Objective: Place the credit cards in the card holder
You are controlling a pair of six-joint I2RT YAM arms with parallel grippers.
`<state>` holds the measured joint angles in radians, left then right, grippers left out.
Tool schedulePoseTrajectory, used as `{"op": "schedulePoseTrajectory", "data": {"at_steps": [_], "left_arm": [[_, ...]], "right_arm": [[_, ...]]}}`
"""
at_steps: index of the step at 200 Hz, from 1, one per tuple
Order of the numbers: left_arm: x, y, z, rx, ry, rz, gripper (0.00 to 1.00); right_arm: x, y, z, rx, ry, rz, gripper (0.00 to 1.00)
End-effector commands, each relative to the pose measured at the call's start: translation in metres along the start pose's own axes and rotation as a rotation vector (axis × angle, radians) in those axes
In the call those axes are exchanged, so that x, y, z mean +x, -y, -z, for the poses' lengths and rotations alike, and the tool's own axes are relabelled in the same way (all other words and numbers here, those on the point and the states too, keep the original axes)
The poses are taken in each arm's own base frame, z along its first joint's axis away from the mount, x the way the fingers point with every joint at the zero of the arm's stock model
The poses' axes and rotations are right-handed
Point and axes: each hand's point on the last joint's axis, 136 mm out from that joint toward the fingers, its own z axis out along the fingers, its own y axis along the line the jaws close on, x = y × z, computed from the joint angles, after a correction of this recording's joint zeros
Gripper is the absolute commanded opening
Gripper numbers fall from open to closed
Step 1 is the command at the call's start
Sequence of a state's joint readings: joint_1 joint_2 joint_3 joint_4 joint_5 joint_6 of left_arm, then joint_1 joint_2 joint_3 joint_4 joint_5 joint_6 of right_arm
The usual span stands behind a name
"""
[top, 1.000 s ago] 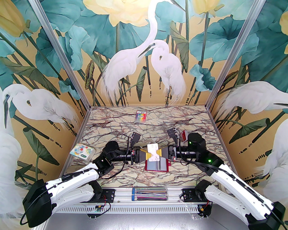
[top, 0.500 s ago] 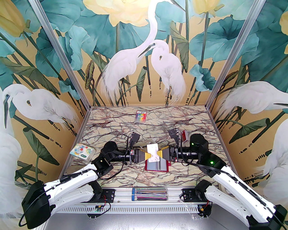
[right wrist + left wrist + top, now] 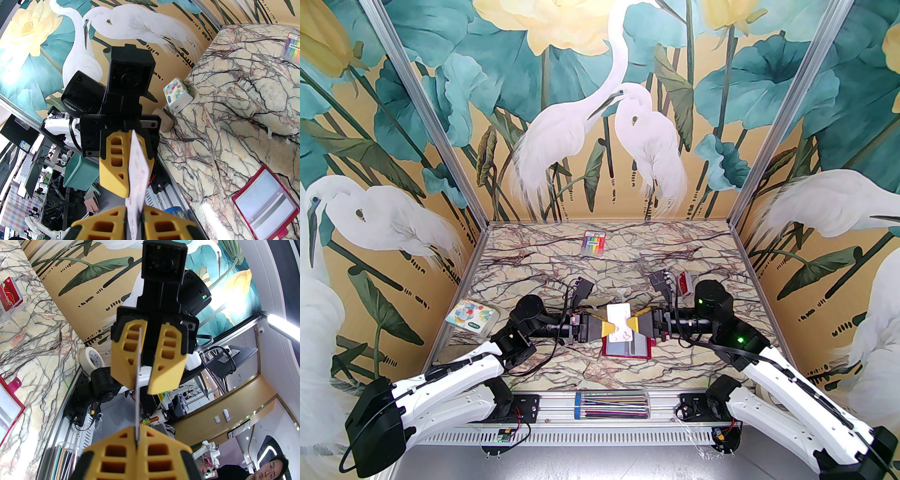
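The credit card (image 3: 620, 321) is held in the air between the two pincers, just above the open card holder (image 3: 628, 350), and it hides the holder's far part from the top camera. From the left wrist we see the card only as a thin dark line. From the right wrist it is a pale, stiff rectangle with faint pinkish marks too blurred to read.

The left gripper (image 3: 609, 328) is clamped on one edge of the card. The right gripper (image 3: 633, 323) straddles the opposite edge with its yellow fingers a little apart: the card lies against one finger and a gap shows beside the other.

The holder lies spread like a book on the marble-patterned table (image 3: 534, 267), with a dark red border, glossy clear sleeves and a grey band across them. We cannot tell whether a card sits inside.

Farther right, a small clear box (image 3: 685, 283) with something red in it is partly hidden behind the right arm. A rainbow-striped pack (image 3: 594, 243) lies near the back wall, and a colourful square pack (image 3: 469, 316) lies at the left edge.
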<state>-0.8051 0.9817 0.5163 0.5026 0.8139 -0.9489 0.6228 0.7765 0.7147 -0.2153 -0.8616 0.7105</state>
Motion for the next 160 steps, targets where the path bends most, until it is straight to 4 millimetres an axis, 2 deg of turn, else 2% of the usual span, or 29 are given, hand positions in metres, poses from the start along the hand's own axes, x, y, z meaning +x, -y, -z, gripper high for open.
{"op": "schedulePoseTrajectory", "data": {"at_steps": [1, 102, 160], "left_arm": [[0.0028, 0.0042, -0.0001, 0.024, -0.014, -0.009, 0.00], [0.0043, 0.0035, 0.0001, 0.022, -0.020, -0.010, 0.00], [0.0053, 0.0032, 0.0004, 0.022, -0.023, -0.010, 0.00]], "right_arm": [[0.0044, -0.0048, 0.0001, -0.027, -0.008, 0.029, 0.17], [0.0102, -0.0051, -0.0023, -0.042, -0.025, 0.028, 0.15], [0.0100, -0.0067, -0.0019, -0.045, -0.022, 0.032, 0.11]]}}
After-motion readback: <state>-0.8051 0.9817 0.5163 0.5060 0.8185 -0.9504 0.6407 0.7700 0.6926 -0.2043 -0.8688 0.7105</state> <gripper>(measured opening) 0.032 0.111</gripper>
